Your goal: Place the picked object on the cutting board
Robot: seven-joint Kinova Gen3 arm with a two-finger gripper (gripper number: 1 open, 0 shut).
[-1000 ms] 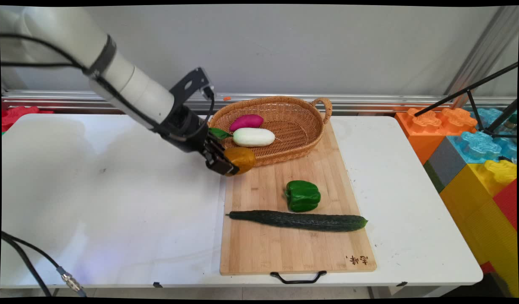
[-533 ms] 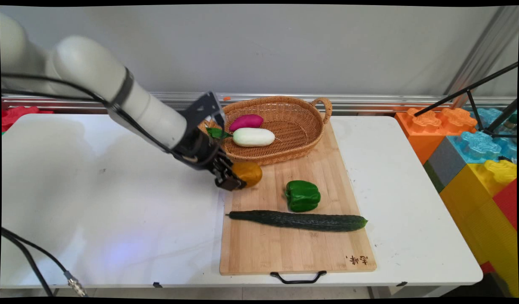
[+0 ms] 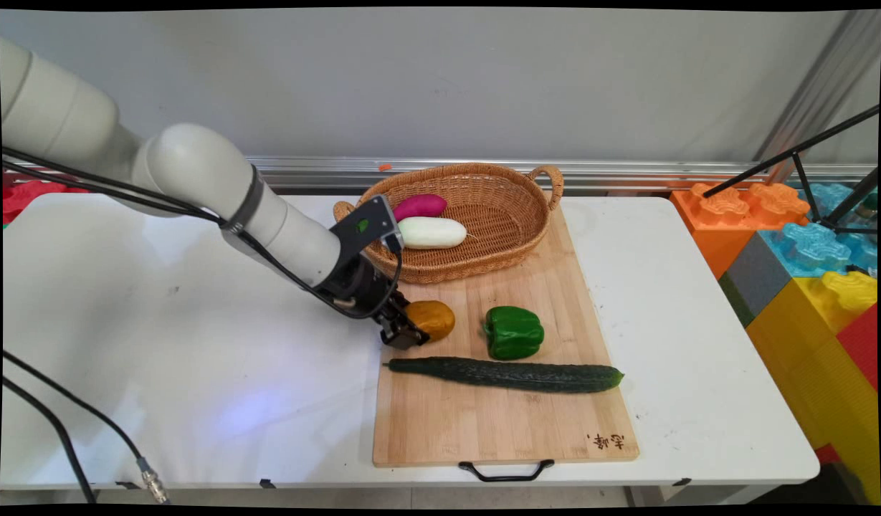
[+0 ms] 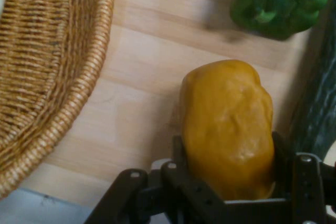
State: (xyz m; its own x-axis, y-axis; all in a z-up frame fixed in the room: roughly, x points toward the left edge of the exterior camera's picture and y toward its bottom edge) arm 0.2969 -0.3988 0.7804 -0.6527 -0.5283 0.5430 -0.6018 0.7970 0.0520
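Nearest the camera, a bamboo cutting board (image 3: 497, 423) lies on the white table (image 3: 196, 373), its black handle at the near edge. Across its middle stretches a long dark cucumber (image 3: 508, 374), and just behind that sits a green bell pepper (image 3: 513, 332), apart from it. Left of the pepper, the black gripper (image 3: 410, 331) has its jaws closed round a yellow-brown potato (image 3: 433, 319); in the hand view the potato (image 4: 228, 129) fills the gap between the fingers (image 4: 177, 153), which press its two long sides near its lower end. It is low over the board, just above the cucumber's stem end; whether it touches the wood I cannot tell. By its look it is firm, smooth-skinned and fairly light, likely a model vegetable, so a hold across its narrow waist seems secure, though the rounded skin could slip. Farther back, a wicker basket (image 3: 512, 193) rests on the board's far end, holding a white radish (image 3: 433, 232) and a purple sweet potato (image 3: 420, 206).
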